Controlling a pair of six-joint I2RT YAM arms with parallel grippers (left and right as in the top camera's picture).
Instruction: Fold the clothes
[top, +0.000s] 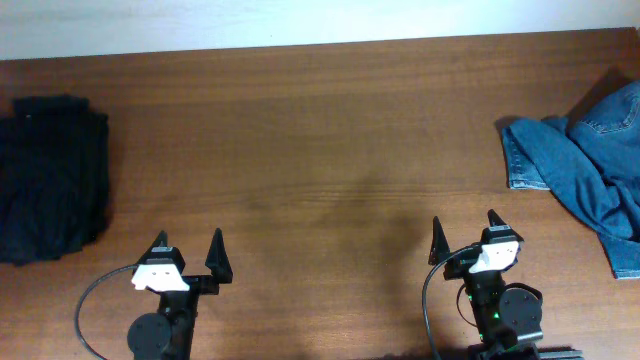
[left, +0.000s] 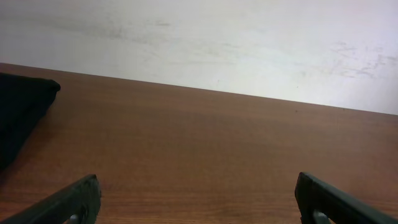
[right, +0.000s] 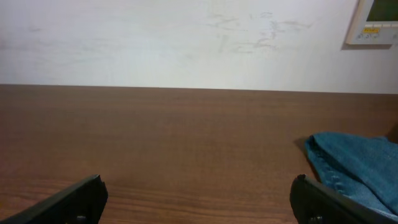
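jeans (top: 590, 150): crumpled on the counter (top: 320, 150), ahead and right of the right hand (top: 465, 222), heap running diagonally, partly off-frame | right hand: jaws wide, empty, the nearer one | left hand (top: 189, 238): jaws wide, empty, well left of the right hand

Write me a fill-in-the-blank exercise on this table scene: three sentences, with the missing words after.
1. The jeans lie crumpled at the ____ end of the table.
2. The black garment pile sits at its ____ end.
3. The left gripper and right gripper both stand ____, holding nothing.
Missing words: right; left; open.
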